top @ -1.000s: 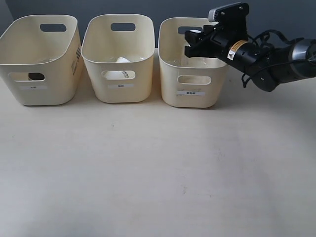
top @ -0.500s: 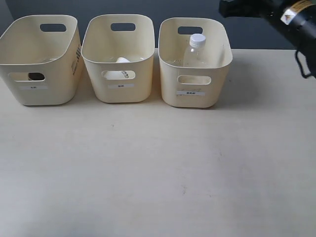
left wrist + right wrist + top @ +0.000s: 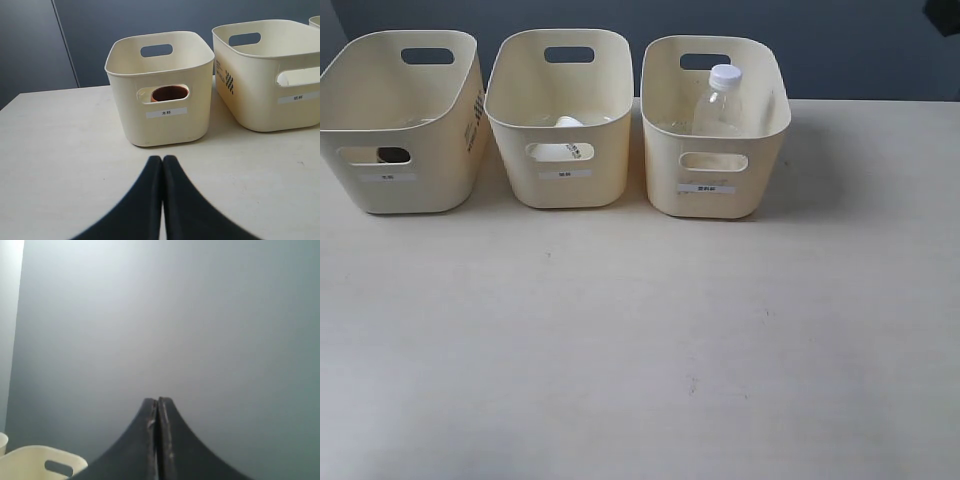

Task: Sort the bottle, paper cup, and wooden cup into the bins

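Right arm almost gone from our exterior view, bottle now tilted in the right-hand bin, both claws — left gripper, right gripper — clenched on nothing.

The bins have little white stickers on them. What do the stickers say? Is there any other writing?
"木杯" on the label of the bin with the wooden cup behind its handle hole.
"纸杯" on the label of the next bin.
The third bin, holding the bottle, has a label too small to read.
A dark checkered mark on the second bin's side: no letters readable.
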### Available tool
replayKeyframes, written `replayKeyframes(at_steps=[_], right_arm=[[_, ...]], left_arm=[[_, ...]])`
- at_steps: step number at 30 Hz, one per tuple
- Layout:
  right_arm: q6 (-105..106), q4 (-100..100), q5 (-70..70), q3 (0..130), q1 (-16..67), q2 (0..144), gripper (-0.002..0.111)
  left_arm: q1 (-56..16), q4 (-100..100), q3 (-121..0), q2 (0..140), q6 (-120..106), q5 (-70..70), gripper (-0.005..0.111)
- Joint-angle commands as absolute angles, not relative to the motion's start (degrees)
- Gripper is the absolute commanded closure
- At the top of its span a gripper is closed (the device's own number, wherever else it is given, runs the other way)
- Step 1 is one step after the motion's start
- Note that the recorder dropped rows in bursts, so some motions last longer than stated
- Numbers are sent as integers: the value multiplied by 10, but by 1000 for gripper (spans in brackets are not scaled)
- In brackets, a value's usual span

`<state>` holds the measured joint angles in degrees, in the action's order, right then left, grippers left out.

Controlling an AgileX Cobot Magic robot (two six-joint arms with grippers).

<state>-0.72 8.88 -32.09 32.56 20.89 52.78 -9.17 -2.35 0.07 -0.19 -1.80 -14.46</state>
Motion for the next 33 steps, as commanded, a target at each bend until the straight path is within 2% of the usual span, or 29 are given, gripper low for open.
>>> replayKeyframes(at_steps=[1,7,10,11,13,16,23,33], right_arm=[[-10,84,-317,323,206,484,109],[7,85,-291,323,200,444,109],[-119,114,-103,323,127,372,109],[-119,126,13,321,80,329,109],[-94,141,92,296,27,260,109],[-60,141,30,201,-9,150,109],[-60,138,-104,0,-48,57,109],[-60,149,-3,0,-51,1,109]], left_arm=[[-93,-24,0,0,-16,-137,107],[-93,-24,0,0,-16,-137,107],[-93,-24,0,0,-16,-137,107],[-92,-24,0,0,-16,-137,107],[-92,-24,0,0,-16,-137,107],[-92,-24,0,0,-16,-137,107],[-92,-24,0,0,-16,-137,107],[-92,-24,0,0,-16,-137,107]])
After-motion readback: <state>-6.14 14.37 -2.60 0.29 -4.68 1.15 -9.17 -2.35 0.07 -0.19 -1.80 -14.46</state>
